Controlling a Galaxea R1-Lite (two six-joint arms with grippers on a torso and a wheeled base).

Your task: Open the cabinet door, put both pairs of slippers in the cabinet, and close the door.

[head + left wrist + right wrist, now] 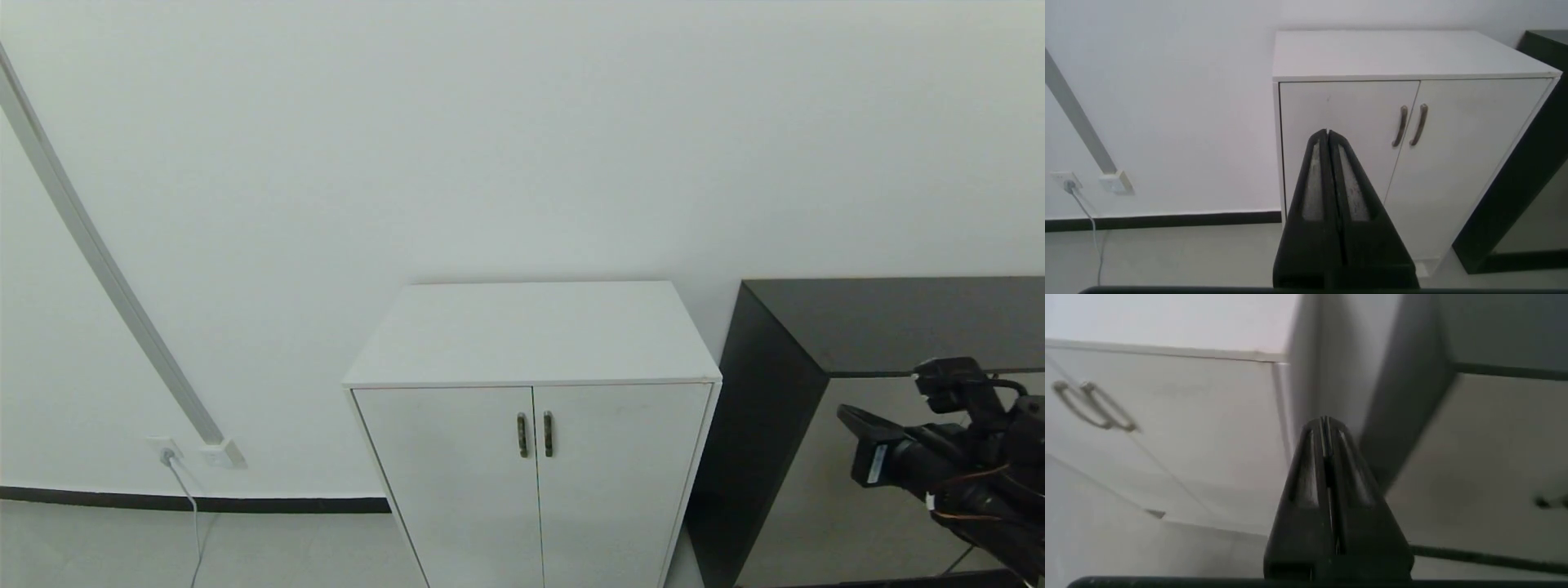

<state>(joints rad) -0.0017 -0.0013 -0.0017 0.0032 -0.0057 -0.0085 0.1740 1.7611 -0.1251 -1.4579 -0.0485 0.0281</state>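
The white cabinet (pixel 535 335) stands against the wall with both doors closed. Its two dark handles (pixel 535 434) sit side by side at the middle seam. My left gripper (pixel 1328 139) is shut with nothing in it, held in front of the cabinet (pixel 1404 106) and level with the left door. My right gripper (pixel 853 420) hangs to the right of the cabinet, in front of the black cabinet, pointing left. In the right wrist view the right gripper (pixel 1327 429) is shut and holds nothing, aimed at the cabinet's right side (pixel 1192 416).
A black cabinet (pixel 898 318) stands close against the white cabinet's right side. A wall socket (pixel 167 451) with a cable and a slanted white conduit (pixel 98 253) are on the wall to the left. Bare floor (pixel 1192 253) lies left of the cabinet.
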